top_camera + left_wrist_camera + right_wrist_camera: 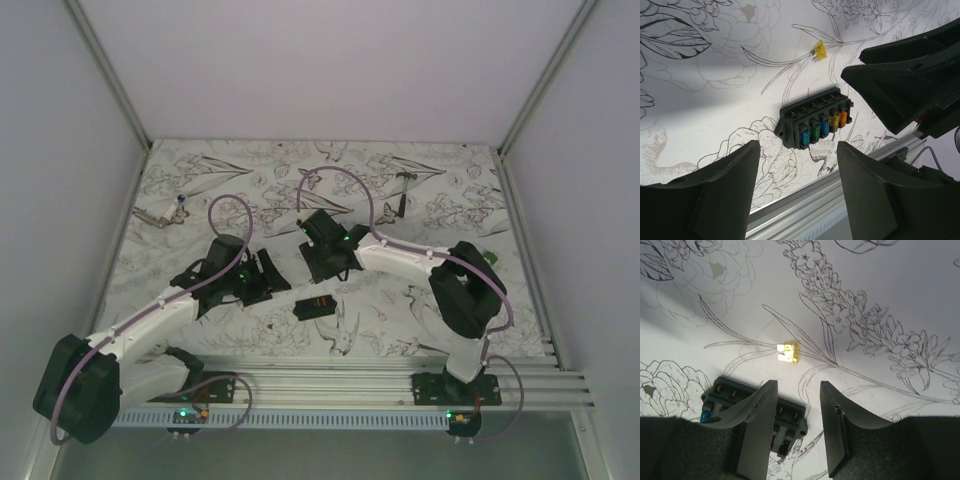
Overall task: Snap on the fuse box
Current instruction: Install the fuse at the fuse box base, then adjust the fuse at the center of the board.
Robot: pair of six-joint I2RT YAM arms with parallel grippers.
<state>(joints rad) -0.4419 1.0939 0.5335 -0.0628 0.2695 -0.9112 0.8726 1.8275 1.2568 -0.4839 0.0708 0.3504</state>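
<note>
top view: fuse box (314, 307) flat by the middle of the near edge, long axis roughly along that edge; left gripper (266, 278) just to its left, right gripper (325, 262) just beyond it — about equally near.

left wrist: fingers spread, nothing between them, fuse box ahead and crosswise to the gap, coloured fuses facing up.

right wrist: fingers spread and bare too, over the fuse box's far side — loose yellow fuse (788, 352) further toward the far edge.

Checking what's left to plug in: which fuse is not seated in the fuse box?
The loose yellow fuse, lying on the table apart from the fuse box; the others stand in a row in its slots.
</note>
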